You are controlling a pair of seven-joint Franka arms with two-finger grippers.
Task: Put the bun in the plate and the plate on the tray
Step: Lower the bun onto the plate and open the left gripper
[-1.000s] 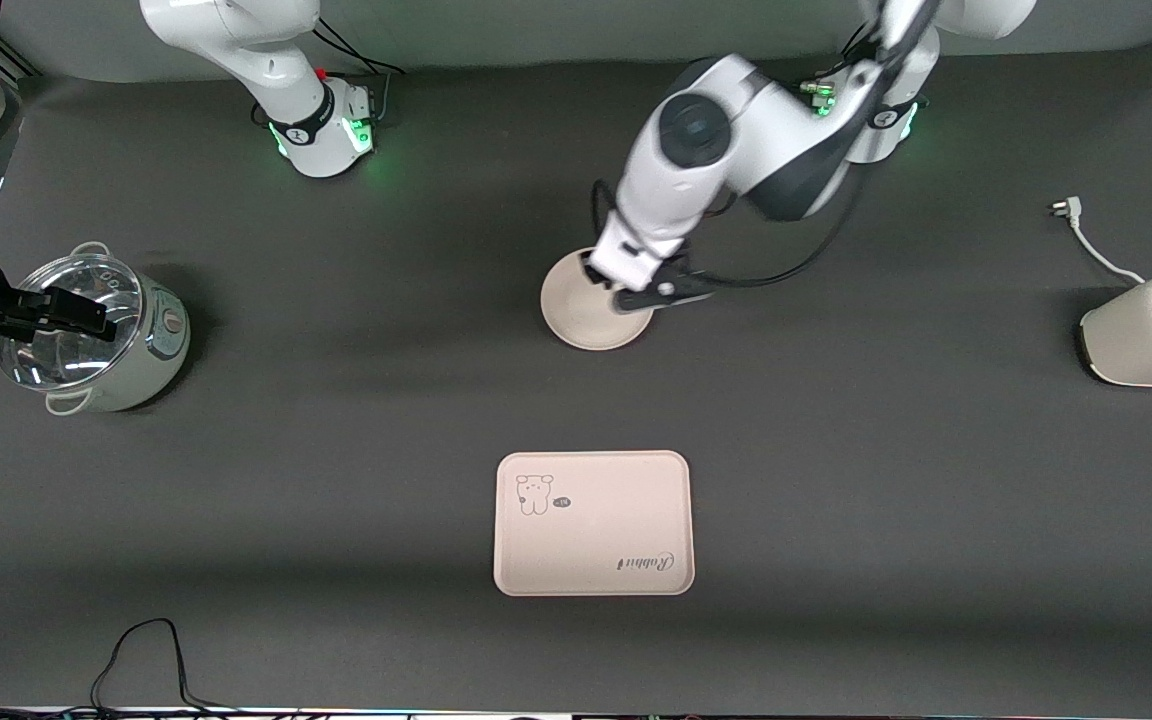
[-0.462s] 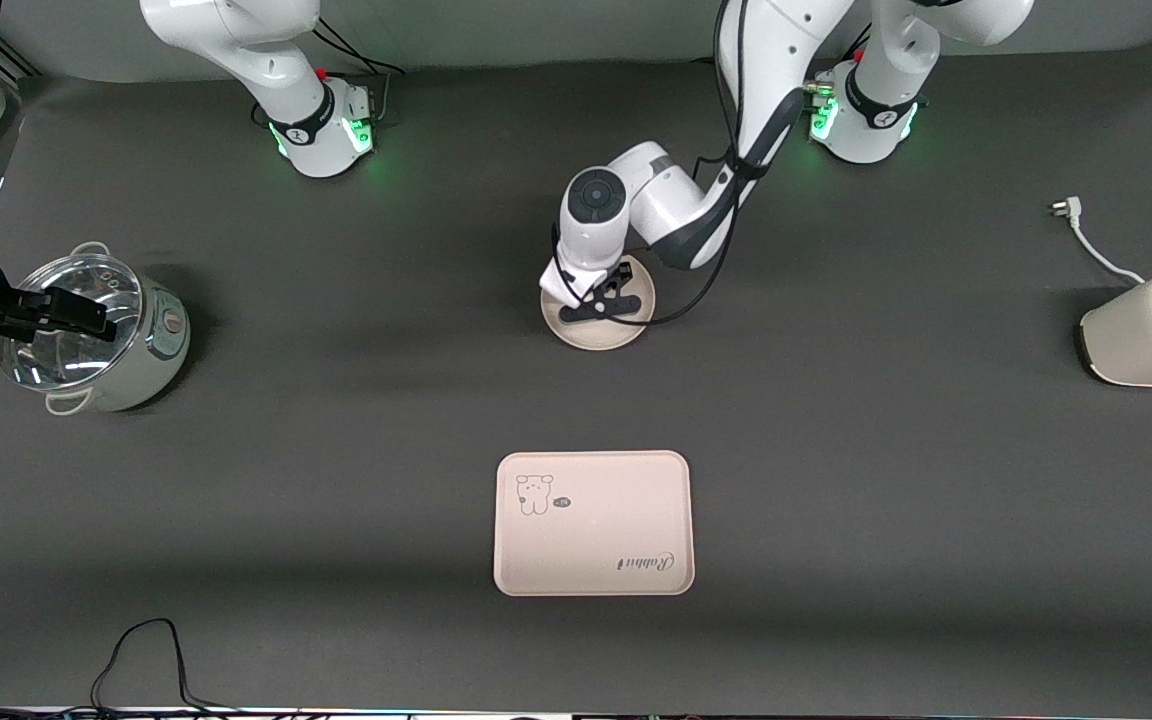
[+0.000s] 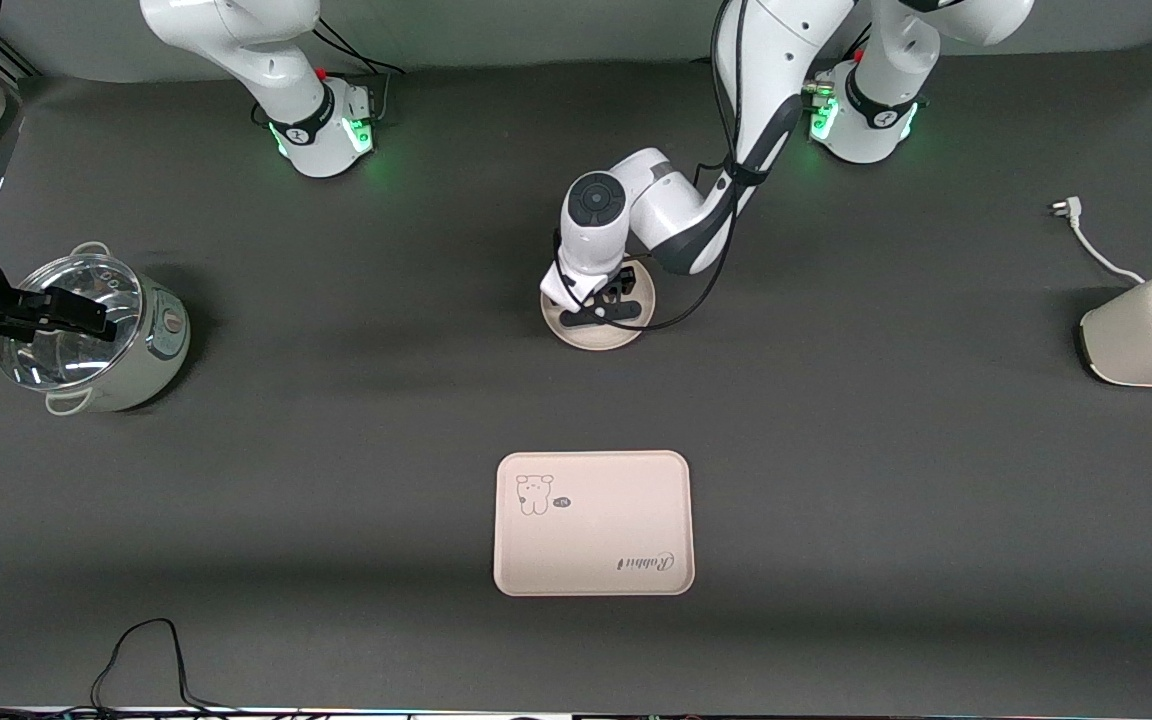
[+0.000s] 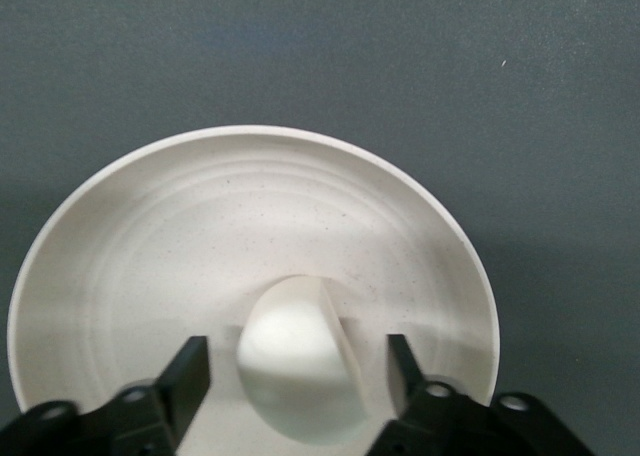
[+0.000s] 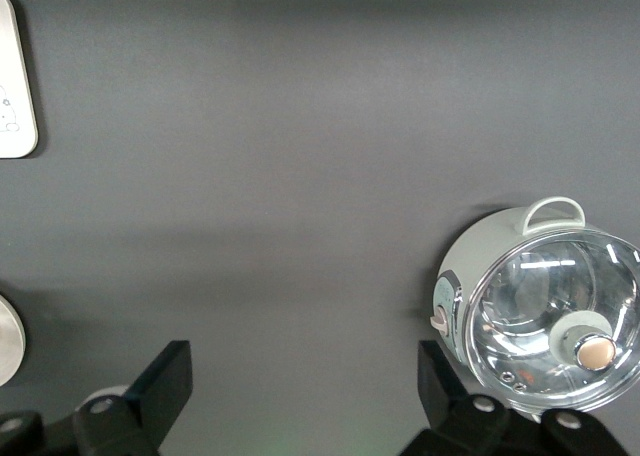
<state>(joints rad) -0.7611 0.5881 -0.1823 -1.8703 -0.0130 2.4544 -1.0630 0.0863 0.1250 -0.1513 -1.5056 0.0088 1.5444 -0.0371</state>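
The round cream plate point(image 3: 618, 338) lies on the dark mat, farther from the front camera than the tray point(image 3: 593, 523). My left gripper point(image 3: 600, 307) is low over the plate and open. In the left wrist view the off-white bun point(image 4: 300, 361) rests in the plate point(image 4: 200, 226) between my two fingers point(image 4: 188, 374), with a gap on each side. The bun is hidden under the gripper in the front view. The tray has a bear drawing and "Rabbit" script and holds nothing. My right gripper point(image 3: 101, 320) waits open over the pot.
A glass-lidded pot point(image 3: 96, 335) stands at the right arm's end of the table; it also shows in the right wrist view point(image 5: 545, 306). A white toaster point(image 3: 1151, 330) with its cord stands at the left arm's end. Cables lie along the front edge.
My left arm has folded down and lowered its gripper onto the plate, then settled slightly. The right arm, plate and tray have not moved.
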